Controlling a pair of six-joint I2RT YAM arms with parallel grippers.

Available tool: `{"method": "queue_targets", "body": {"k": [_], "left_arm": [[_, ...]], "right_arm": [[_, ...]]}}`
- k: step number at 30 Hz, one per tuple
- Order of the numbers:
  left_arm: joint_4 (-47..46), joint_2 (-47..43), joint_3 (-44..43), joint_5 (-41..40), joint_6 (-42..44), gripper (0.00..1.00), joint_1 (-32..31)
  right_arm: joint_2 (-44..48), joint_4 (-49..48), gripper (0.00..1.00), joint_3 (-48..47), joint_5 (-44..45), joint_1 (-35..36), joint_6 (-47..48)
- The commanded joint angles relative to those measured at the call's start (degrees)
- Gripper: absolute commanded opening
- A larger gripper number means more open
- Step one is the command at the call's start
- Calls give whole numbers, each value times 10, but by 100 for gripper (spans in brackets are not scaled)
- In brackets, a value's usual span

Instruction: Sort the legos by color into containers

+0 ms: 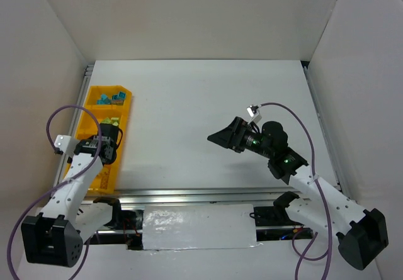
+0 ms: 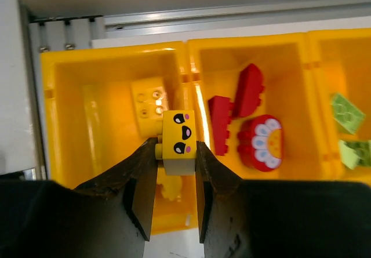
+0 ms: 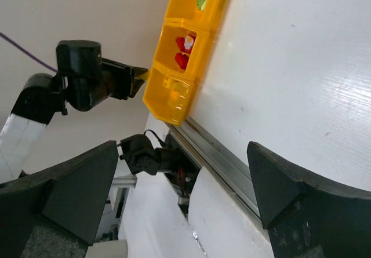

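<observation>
My left gripper is shut on a yellow lego with a cartoon face, holding it over the near-end container of the yellow tray. Another yellow brick lies in that container. The container beside it holds red legos and a round red flower piece. Pale green legos lie in the one after that. From above, teal-blue legos fill the far end container. My right gripper hovers open and empty over the middle of the table, its fingers spread wide.
The tray runs along the table's left edge, next to the left wall. An aluminium rail borders the near edge. The white table lies between the tray and my right arm.
</observation>
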State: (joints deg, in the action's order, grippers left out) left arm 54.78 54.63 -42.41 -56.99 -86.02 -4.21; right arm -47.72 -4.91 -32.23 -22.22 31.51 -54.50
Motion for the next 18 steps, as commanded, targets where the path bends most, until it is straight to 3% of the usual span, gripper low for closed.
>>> {"method": "queue_targets", "body": {"k": [1, 7, 8, 11, 14, 18], "left_arm": [[84, 26, 8, -46, -135, 11, 4], [111, 49, 22, -38, -184, 21, 12], [110, 43, 25, -39, -187, 26, 12], [75, 29, 40, -34, -154, 73, 13], [63, 21, 37, -34, -142, 99, 14], [67, 17, 25, -32, -132, 100, 14]], "right_arm": [[-9, -10, 100, 0, -24, -5, 18], [-19, -1, 100, 7, -43, -3, 25], [-19, 2, 100, 7, -42, -4, 25], [-19, 1, 100, 8, -45, -4, 25], [-19, 4, 100, 3, -47, -4, 26], [-20, 17, 100, -12, -42, -4, 38]]}}
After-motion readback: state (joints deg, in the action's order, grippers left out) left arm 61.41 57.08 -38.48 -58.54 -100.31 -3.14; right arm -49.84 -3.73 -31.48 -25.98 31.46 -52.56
